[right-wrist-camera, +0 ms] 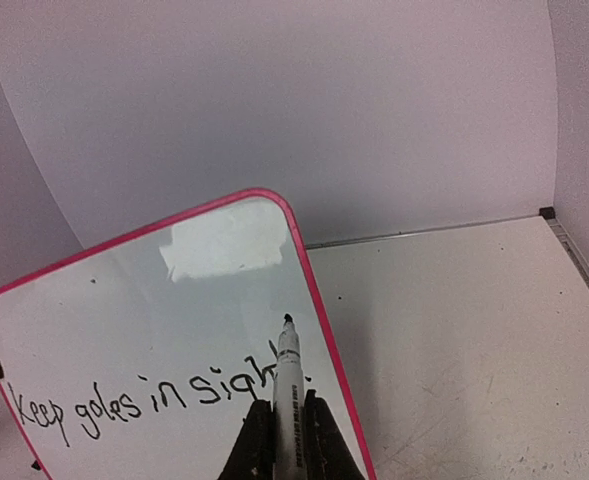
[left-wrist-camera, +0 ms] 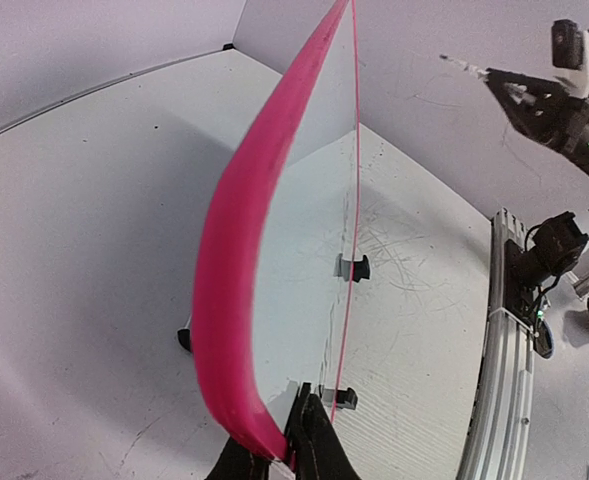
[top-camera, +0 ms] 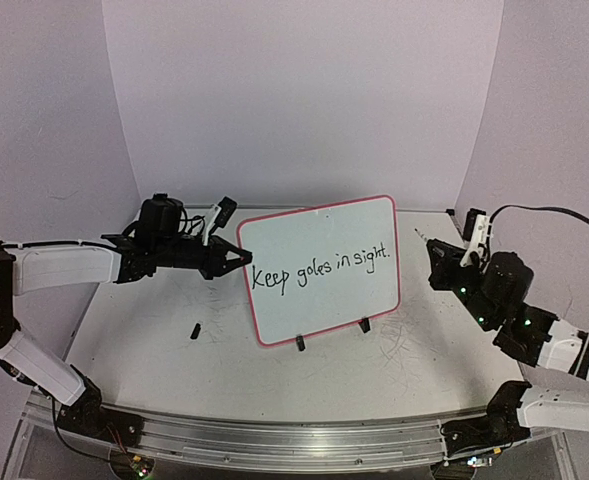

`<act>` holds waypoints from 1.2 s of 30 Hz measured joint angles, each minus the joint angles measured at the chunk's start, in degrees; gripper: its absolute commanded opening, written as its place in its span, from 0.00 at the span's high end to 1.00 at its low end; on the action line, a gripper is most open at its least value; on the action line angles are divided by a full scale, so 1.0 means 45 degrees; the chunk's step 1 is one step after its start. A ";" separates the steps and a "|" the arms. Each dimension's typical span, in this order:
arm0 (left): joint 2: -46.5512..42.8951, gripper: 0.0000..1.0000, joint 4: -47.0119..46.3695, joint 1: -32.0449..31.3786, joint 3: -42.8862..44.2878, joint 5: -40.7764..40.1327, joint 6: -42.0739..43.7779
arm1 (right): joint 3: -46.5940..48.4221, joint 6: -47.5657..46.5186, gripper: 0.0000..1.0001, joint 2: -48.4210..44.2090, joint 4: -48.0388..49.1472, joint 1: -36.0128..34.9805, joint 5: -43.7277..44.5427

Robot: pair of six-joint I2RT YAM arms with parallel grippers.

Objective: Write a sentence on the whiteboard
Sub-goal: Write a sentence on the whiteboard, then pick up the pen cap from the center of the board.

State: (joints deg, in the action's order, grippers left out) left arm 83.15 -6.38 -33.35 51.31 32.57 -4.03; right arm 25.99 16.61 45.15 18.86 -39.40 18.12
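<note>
The whiteboard [top-camera: 319, 300] stands upright on two black clip feet [top-camera: 364, 324], tilted a little, its pink border [left-wrist-camera: 234, 250] seen edge-on in the left wrist view. The sentence [top-camera: 319, 268] "Keep goles in sight." runs across it in black. My left gripper [top-camera: 242, 257] is shut on the board's left edge, its fingers [left-wrist-camera: 319, 455] pinching the pink rim. To the right of the board, my right gripper [top-camera: 436, 252] is shut on a white marker [right-wrist-camera: 288, 385]. The marker's black tip [right-wrist-camera: 288, 320] points at the board [right-wrist-camera: 174, 320] but hangs apart from it, near the end of the sentence [right-wrist-camera: 144, 395].
A small black piece [top-camera: 195, 328] lies on the tabletop left of the board. Scribbled scratches [top-camera: 404, 335] mark the table at the right. White walls close the back and sides, and a metal rail [top-camera: 294, 435] runs along the near edge.
</note>
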 measured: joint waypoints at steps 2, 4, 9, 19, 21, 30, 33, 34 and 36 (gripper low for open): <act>0.0005 0.74 0.0103 0.0029 0.0000 -0.0646 0.0242 | -0.0060 0.0007 1.00 -0.0592 -0.0319 0.0002 0.0028; 0.0010 0.69 0.0173 0.0126 0.0000 -0.1298 0.0500 | -0.0075 -0.0037 1.00 -0.0829 -0.0614 0.0005 0.0076; -0.0159 0.52 0.0386 0.0230 0.0046 -0.2184 0.0688 | -0.0066 -0.0361 1.00 -0.0409 -0.1309 0.0005 0.0065; -0.4386 0.39 0.2287 0.0230 -0.0751 -0.5202 -0.2350 | 0.0999 -0.1597 1.00 0.0458 -0.1700 0.0034 -0.0534; -0.5454 0.39 0.2788 0.0230 -0.1395 -0.5827 -0.3950 | 0.1173 -0.1720 1.00 0.0554 -0.1757 0.0034 -0.0716; -0.3408 0.40 0.6375 0.0230 -0.2681 -0.6851 -0.7792 | 0.1669 -0.1852 1.00 0.0815 -0.2138 0.0034 -0.2164; -0.2279 0.40 0.6920 0.0228 -0.2659 -0.7179 -0.7877 | 0.1811 -0.1857 1.00 0.1038 -0.2223 0.0034 -0.2715; -0.1945 0.41 0.7040 0.0221 -0.2610 -0.7284 -0.7869 | 0.1819 -0.1857 1.00 0.1080 -0.2249 0.0034 -0.2914; -0.1059 0.45 0.7217 0.0113 -0.2382 -0.7492 -0.7804 | 0.1819 -0.1848 1.00 0.1126 -0.2350 0.0034 -0.3191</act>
State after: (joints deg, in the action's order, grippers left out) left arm 78.39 26.10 -32.84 40.59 -1.15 -39.15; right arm 34.17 8.29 50.22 8.28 -39.24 3.76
